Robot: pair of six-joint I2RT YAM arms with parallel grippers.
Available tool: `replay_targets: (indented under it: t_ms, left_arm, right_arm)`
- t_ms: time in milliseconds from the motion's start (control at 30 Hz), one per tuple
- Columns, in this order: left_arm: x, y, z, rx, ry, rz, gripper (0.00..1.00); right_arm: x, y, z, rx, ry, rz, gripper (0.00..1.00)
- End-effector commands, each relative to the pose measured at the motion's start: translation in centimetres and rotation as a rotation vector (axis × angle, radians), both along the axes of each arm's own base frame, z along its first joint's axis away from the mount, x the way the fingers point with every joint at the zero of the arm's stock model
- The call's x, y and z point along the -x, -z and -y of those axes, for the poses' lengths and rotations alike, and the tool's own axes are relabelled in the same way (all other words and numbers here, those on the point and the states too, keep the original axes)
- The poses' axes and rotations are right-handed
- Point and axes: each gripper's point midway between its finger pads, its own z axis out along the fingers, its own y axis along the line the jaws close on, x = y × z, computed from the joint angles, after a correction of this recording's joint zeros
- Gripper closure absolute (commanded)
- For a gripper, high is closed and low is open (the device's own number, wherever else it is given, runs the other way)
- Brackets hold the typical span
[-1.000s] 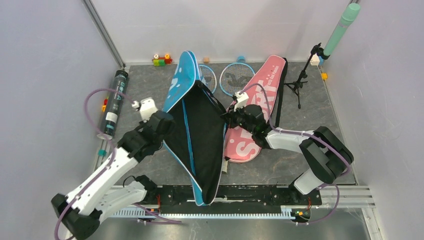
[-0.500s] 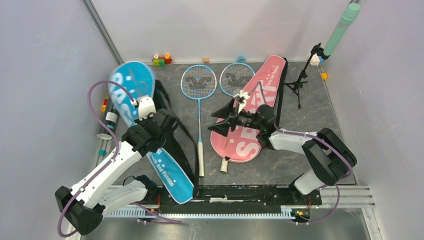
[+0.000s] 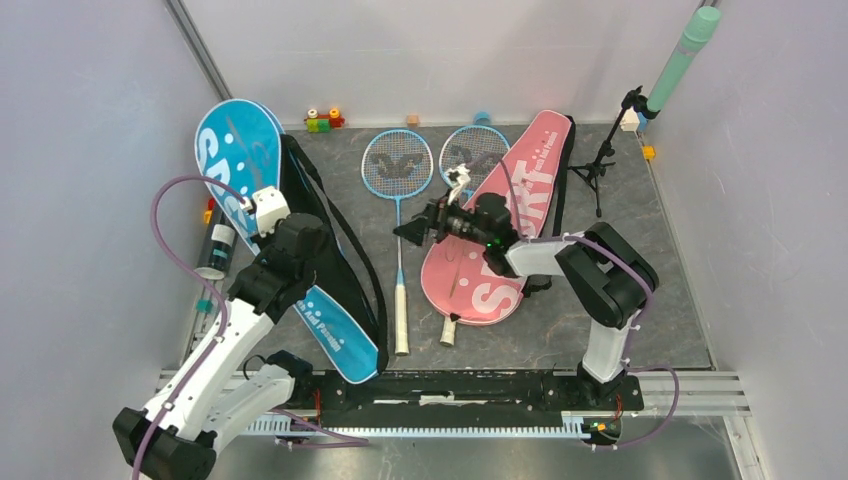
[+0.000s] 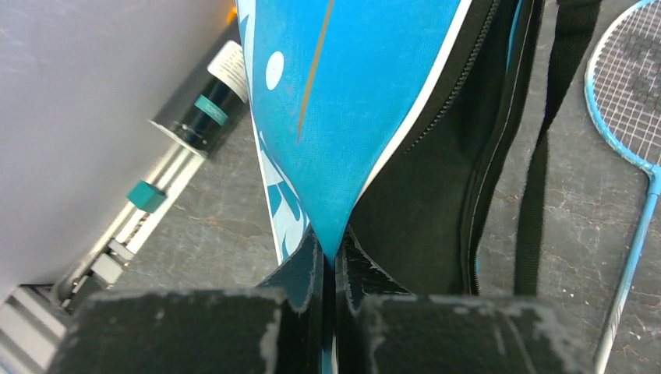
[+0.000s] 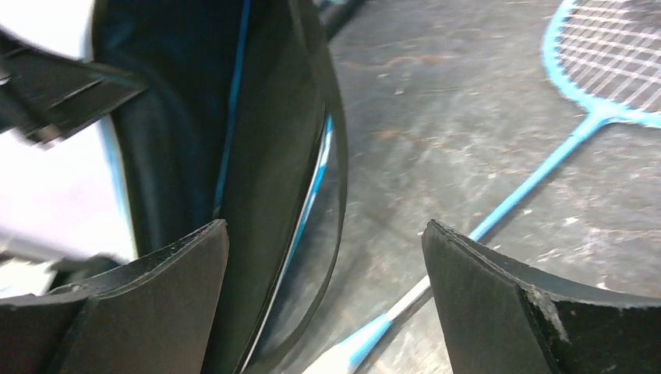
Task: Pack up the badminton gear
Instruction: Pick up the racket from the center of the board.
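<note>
A long blue racket bag (image 3: pixel 240 150) lies along the table's left side with its black lining (image 4: pixel 421 202) and strap (image 4: pixel 546 156) turned up. My left gripper (image 3: pixel 290 235) (image 4: pixel 335 261) is shut on the bag's blue flap (image 4: pixel 343 93). My right gripper (image 3: pixel 408 233) (image 5: pixel 323 234) hangs open and holds nothing, just above a blue racket's shaft (image 5: pixel 538 175). That racket (image 3: pixel 397 165) lies mid-table. A second racket (image 3: pixel 470 150) is partly under the pink bag (image 3: pixel 510 230). The dark tube (image 3: pixel 215 255) (image 4: pixel 204 109) lies by the left wall, half hidden by the blue bag.
A small black tripod (image 3: pixel 600 165) stands at the back right under a green cylinder (image 3: pixel 680 60). Coloured toy blocks (image 3: pixel 322 120) sit at the back wall. The metal rail (image 3: pixel 450 385) runs along the near edge.
The right gripper let go of the blue bag and opened wide. The left arm swung the bag from mid-table over to the left side, uncovering the blue racket.
</note>
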Motion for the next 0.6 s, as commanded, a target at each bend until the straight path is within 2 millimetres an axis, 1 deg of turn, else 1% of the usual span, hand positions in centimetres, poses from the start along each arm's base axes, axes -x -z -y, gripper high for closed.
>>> replay_targets:
  t_ms: [0, 33, 67, 100, 133, 200, 233, 300, 400, 433, 500, 567]
  left_arm:
    - [-2.8, 1.1, 1.1, 0.081, 0.081, 0.043, 0.98]
    - [-2.9, 1.7, 1.0, 0.087, 0.078, 0.031, 0.98]
    - [-3.0, 2.1, 0.9, 0.085, 0.071, 0.020, 0.98]
    - [-3.0, 2.4, 0.8, 0.080, 0.066, 0.012, 0.98]
    - [-3.0, 2.6, 0.6, 0.077, 0.061, 0.005, 0.98]
    - [-3.1, 2.9, 0.5, 0.079, 0.058, 0.006, 0.98]
    - [-3.1, 3.1, 0.6, 0.083, 0.065, 0.007, 0.98]
    - [-3.1, 3.3, 0.8, 0.095, 0.071, 0.012, 0.98]
    - [-3.2, 3.5, 1.1, 0.109, 0.087, 0.017, 0.98]
    - [-3.2, 3.4, 1.1, 0.113, 0.089, 0.019, 0.98]
    - [-3.1, 3.4, 1.2, 0.118, 0.095, 0.023, 0.98]
    - [-3.0, 3.4, 1.2, 0.127, 0.098, 0.035, 0.98]
  right_arm:
    - [-4.9, 5.7, 0.2, 0.357, 0.298, 0.050, 0.02]
    - [-5.3, 7.0, 0.0, 0.398, 0.317, 0.030, 0.00]
    - [-5.7, 8.0, -0.3, 0.435, 0.322, 0.009, 0.01]
    - [-5.8, 9.1, -1.0, 0.477, 0.313, -0.006, 0.01]
    - [-5.9, 10.0, -1.5, 0.513, 0.306, -0.005, 0.04]
    - [-5.7, 11.3, -3.1, 0.586, 0.301, 0.005, 0.07]
    - [-6.3, 11.7, -3.4, 0.625, 0.332, 0.014, 0.09]
    - [-6.6, 12.8, -3.4, 0.707, 0.386, 0.022, 0.15]
    - [-6.2, 15.0, -2.9, 0.796, 0.442, -0.001, 0.22]
    - [-5.9, 16.0, -2.7, 0.822, 0.450, -0.021, 0.25]
    - [-5.4, 17.5, -2.9, 0.854, 0.433, -0.043, 0.36]
    - [-4.8, 18.3, -3.1, 0.886, 0.421, -0.039, 0.50]
